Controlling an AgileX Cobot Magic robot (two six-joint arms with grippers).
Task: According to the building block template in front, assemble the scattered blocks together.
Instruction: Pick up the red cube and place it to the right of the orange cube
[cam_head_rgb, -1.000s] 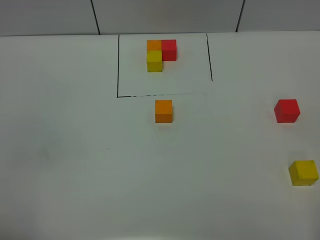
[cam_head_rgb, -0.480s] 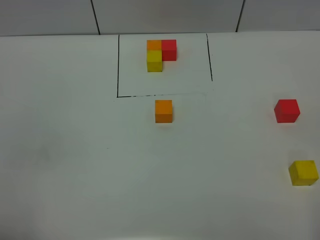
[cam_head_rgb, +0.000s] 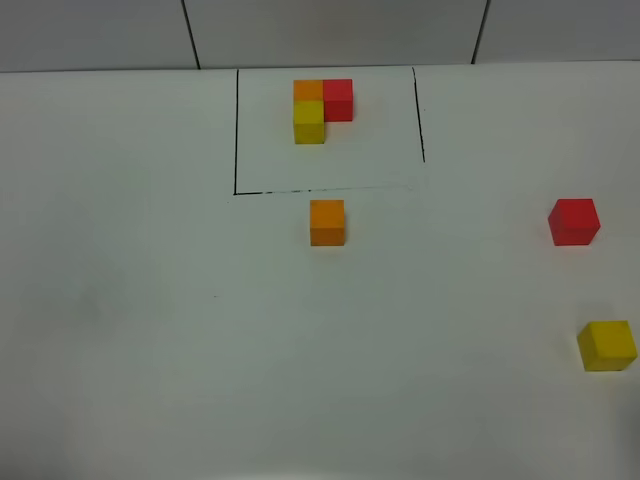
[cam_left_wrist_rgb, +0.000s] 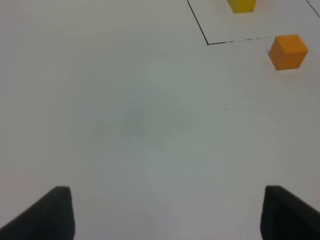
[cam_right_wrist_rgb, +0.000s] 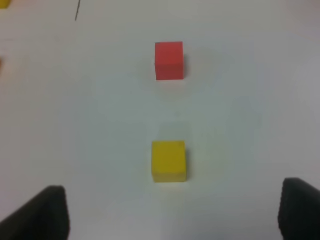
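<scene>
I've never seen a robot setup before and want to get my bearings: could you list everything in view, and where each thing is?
Template: 1 joined trio, orange corner with red and yellow arms, inside the drawn frame at the far middle of the table.
Black lines: 1 open frame, black, drawn on the table around the template.
Orange block: 1, orange, just outside the frame's near line.
Red block: 1, red, far right of the table.
Yellow block: 1, yellow, far right, nearer than the red one.
Table: 1, white, under everything.
Wall: grey panels, behind the table.
Left hand: 1, dark, open, empty.
Right hand: 1, dark, open, empty, facing the yellow block.
</scene>
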